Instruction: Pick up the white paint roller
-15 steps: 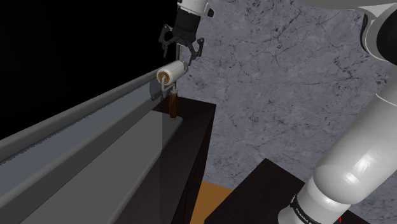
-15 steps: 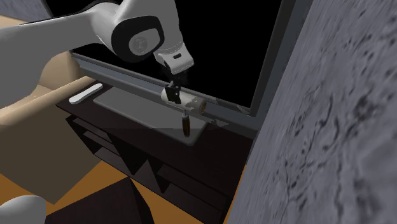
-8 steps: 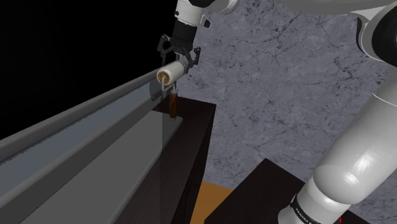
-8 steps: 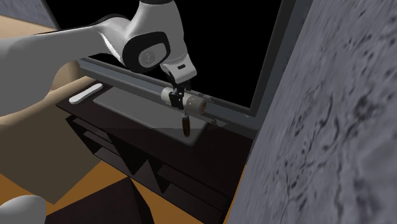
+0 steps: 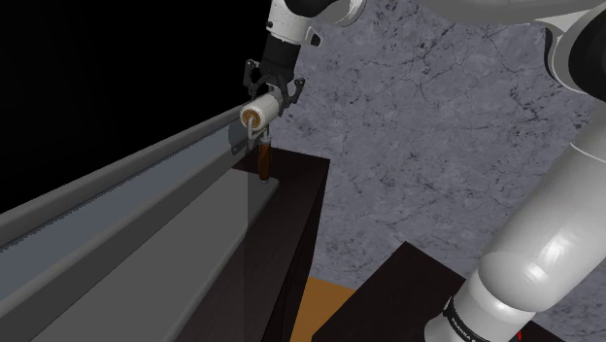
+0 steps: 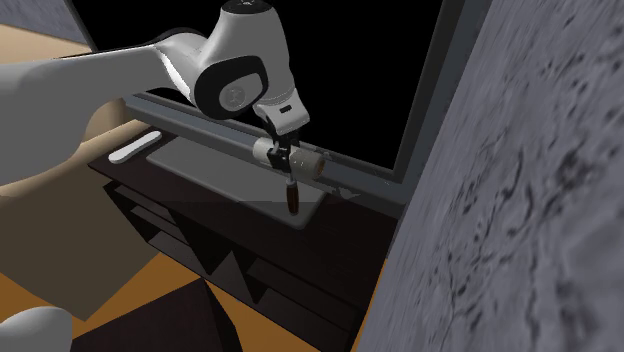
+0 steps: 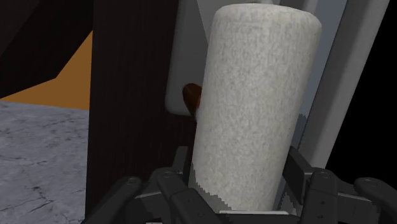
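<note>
The white paint roller [image 5: 260, 110] lies against the grey window frame [image 5: 117, 173] with its brown handle [image 5: 263, 160] pointing down onto a dark cabinet. My black gripper [image 5: 272, 95] is lowered over the roller's far end, open, one finger on each side of the cylinder. In the second exterior view the gripper [image 6: 283, 152] straddles the roller [image 6: 303, 161] above the handle [image 6: 291, 198]. In the wrist view the fuzzy roller [image 7: 254, 108] stands between the fingers [image 7: 180, 162], which sit close beside it; the gripper [image 7: 238, 184] is centred on it.
A dark cabinet [image 5: 293, 219] runs under the frame, with a grey tray-like slab [image 6: 215, 175] on top. A mottled grey wall [image 5: 427, 126] stands close behind the gripper. A white flat object [image 6: 138, 148] lies at the cabinet's far end. Orange floor [image 5: 318, 301] shows below. A black area lies beyond the frame.
The gripper has come down from above the roller until its fingers stand on either side of it. The roller has not moved.
</note>
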You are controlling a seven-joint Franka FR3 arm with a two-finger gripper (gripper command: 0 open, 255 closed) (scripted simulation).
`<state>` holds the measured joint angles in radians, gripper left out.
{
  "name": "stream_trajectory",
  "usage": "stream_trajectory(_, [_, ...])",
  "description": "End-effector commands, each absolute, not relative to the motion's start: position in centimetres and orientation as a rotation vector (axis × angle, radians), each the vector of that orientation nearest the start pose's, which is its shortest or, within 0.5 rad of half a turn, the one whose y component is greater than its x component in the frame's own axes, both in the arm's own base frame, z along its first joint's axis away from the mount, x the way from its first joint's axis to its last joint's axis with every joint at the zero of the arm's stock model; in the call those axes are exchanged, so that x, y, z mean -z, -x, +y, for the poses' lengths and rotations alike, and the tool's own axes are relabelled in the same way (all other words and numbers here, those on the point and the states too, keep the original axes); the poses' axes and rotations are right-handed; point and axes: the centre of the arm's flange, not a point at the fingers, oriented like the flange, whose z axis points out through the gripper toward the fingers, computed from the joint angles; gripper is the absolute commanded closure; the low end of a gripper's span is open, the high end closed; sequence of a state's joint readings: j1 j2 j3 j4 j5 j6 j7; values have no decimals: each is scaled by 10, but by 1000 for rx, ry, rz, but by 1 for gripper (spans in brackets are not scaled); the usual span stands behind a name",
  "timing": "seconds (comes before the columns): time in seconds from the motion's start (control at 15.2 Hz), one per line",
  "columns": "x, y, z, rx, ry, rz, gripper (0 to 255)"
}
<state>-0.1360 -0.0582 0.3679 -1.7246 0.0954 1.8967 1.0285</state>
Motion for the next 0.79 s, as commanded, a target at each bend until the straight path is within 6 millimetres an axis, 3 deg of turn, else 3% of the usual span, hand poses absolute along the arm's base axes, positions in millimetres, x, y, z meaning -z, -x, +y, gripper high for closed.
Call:
stream_trajectory(0.0, [-612,-547,142,204,2703,1166,255])
stream_trajectory(0.2, [-611,-547,142,204,2703,1166,255])
stream_trajectory(0.73, [-653,-547,142,204,2703,1166,255])
